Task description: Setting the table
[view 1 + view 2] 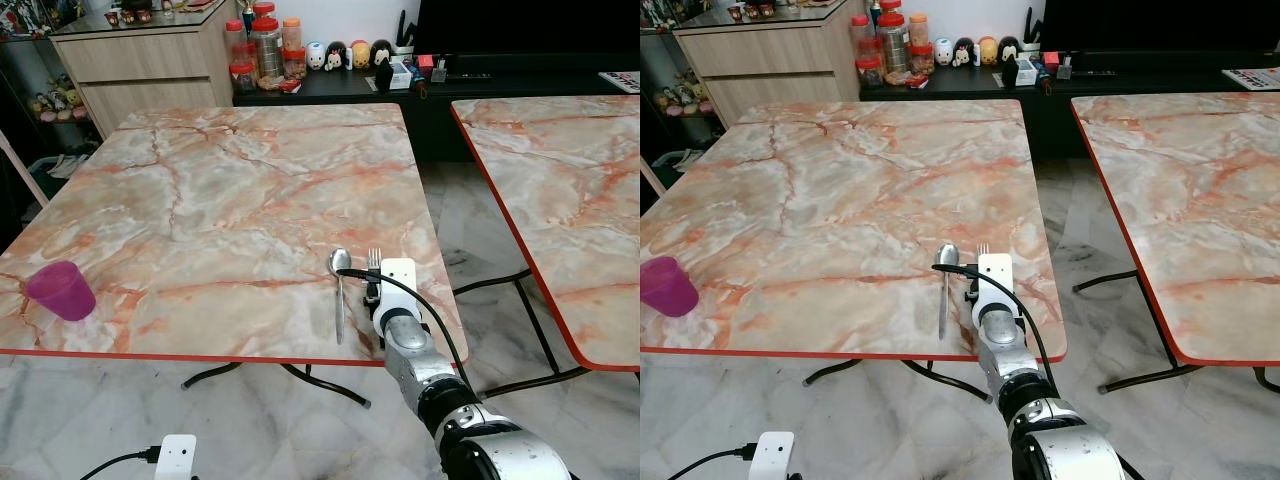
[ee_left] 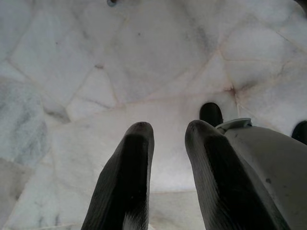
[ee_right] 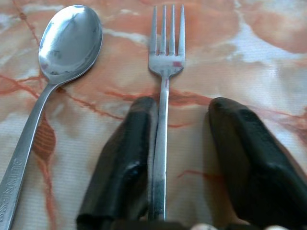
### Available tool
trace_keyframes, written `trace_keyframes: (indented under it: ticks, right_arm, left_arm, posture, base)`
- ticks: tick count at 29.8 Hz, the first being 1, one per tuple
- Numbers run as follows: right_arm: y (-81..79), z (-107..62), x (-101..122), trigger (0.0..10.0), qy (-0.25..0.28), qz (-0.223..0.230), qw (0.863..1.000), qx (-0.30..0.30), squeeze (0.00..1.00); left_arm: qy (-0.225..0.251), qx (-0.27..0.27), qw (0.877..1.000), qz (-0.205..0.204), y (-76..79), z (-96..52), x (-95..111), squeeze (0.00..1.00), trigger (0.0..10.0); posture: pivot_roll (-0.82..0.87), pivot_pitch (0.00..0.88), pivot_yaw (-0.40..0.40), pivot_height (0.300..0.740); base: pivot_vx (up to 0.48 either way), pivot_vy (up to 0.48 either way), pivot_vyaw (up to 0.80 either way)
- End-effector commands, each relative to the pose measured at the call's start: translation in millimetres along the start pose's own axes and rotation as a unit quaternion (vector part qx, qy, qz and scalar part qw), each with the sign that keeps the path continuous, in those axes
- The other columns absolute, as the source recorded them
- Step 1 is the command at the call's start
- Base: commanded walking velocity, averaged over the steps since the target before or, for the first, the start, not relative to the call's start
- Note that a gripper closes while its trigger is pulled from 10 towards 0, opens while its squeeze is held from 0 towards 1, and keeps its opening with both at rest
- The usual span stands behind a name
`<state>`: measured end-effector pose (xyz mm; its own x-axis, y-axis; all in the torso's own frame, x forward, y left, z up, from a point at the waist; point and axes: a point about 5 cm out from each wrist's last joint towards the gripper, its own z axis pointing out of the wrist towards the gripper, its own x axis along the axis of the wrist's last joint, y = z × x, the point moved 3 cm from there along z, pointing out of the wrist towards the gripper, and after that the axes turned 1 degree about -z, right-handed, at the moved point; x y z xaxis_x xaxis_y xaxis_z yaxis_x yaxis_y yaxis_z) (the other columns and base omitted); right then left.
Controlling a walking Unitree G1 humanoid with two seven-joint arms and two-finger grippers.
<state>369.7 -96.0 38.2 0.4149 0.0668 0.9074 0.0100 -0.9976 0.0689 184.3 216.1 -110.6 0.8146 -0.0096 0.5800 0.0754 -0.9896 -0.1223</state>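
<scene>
Right claw (image 3: 187, 143) spread over fork (image 3: 165, 62), spoon (image 3: 67, 43) beside

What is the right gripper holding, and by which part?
Nothing: the right gripper is open around the fork handle lying on the table.

Two marble tables (image 1: 220, 190) (image 1: 560, 200); one spoon (image 1: 339, 290); one fork (image 3: 165, 86); one pink cup (image 1: 61, 290).
</scene>
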Motion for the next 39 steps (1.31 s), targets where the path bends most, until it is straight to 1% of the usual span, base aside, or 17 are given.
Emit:
trace_keyframes:
  ticks: [1,11,25,28,30,31,32,33,34,35,38,39]
  right_arm:
    - [-3.4,-2.4,-18.9,0.0,-0.043,-0.006,0.999,0.007,0.0]
    - [-5.1,-2.4,-17.7,0.0,-0.042,-0.005,0.999,0.016,0.0]
    - [-7.4,-2.9,-17.4,0.0,-0.037,-0.004,0.999,0.024,0.0]
    - [-8.0,-2.5,-12.8,0.0,-0.024,-0.001,0.999,0.023,0.0]
    - [-6.9,-2.1,-4.2,0.0,0.003,-0.016,1.0,0.018,0.0]
    - [-6.9,-2.1,-4.2,0.0,0.003,-0.016,1.0,0.018,0.0]
    - [-5.9,-1.9,4.0,0.0,0.026,-0.013,0.999,0.012,0.0]
    - [-4.5,-2.1,13.6,6.7,0.055,-0.022,0.998,0.004,0.0]
    - [-3.3,-2.9,24.2,6.7,0.086,-0.034,0.996,-0.003,0.0]
    - [-3.5,-3.5,30.3,10.0,0.103,-0.037,0.994,-0.003,0.0]
    - [-5.7,-6.7,48.3,10.0,0.155,-0.047,0.987,0.0,0.0]
    - [-6.5,-9.3,57.2,10.0,0.183,-0.062,0.981,-0.003,0.0]
  left_arm:
    - [-0.012,-0.002,1.0,-0.008,-0.5,-0.6,-5.2,0.0,10.0]
    - [-0.018,-0.007,1.0,-0.015,2.5,-0.6,-6.7,0.0,10.0]
    - [-0.024,-0.008,0.999,-0.02,2.8,-1.0,-9.5,0.0,10.0]
    - [-0.023,-0.008,1.0,-0.02,2.7,-0.8,-8.7,0.0,10.0]
    - [-0.022,-0.007,1.0,-0.02,2.7,-0.7,-7.8,0.0,10.0]
    - [-0.022,-0.007,1.0,-0.02,2.7,-0.7,-7.8,0.0,10.0]
    - [-0.021,-0.006,1.0,-0.021,2.6,-0.5,-7.0,0.0,10.0]
    - [-0.02,-0.006,1.0,-0.022,2.6,-0.4,-6.4,0.0,10.0]
    - [-0.019,-0.006,1.0,-0.022,2.6,-0.3,-5.9,0.0,10.0]
    - [-0.019,-0.006,1.0,-0.022,2.9,-0.2,-5.4,0.0,10.0]
    - [-0.017,-0.006,1.0,-0.021,3.2,0.1,-4.1,0.0,10.0]
    - [-0.015,-0.006,1.0,-0.021,3.5,0.1,-3.6,0.0,10.0]
  posture:
    - [0.04,0.031,0.041,0.74]
    - [0.04,0.028,0.039,0.74]
    - [0.04,0.025,0.041,0.74]
    - [0.04,0.022,0.042,0.74]
    - [0.04,0.022,0.042,0.74]
    - [0.04,0.022,0.042,0.74]
    - [0.04,0.022,0.042,0.74]
    - [0.04,0.022,0.042,0.74]
    - [0.04,0.022,0.042,0.74]
    - [0.04,0.022,0.042,0.74]
    - [0.03,0.021,0.044,0.74]
    - [0.03,0.022,0.046,0.74]
  base:
    - [0.0,0.0,0.0]
    - [0.0,0.0,0.0]
    - [0.0,0.0,0.0]
    - [0.0,0.0,0.0]
    - [0.0,0.0,0.0]
    - [0.0,0.0,0.0]
    - [0.0,0.0,0.0]
    - [0.0,0.0,0.0]
    - [0.0,0.0,0.0]
    - [0.0,0.0,0.0]
    - [0.0,0.0,0.0]
    - [0.0,0.0,0.0]
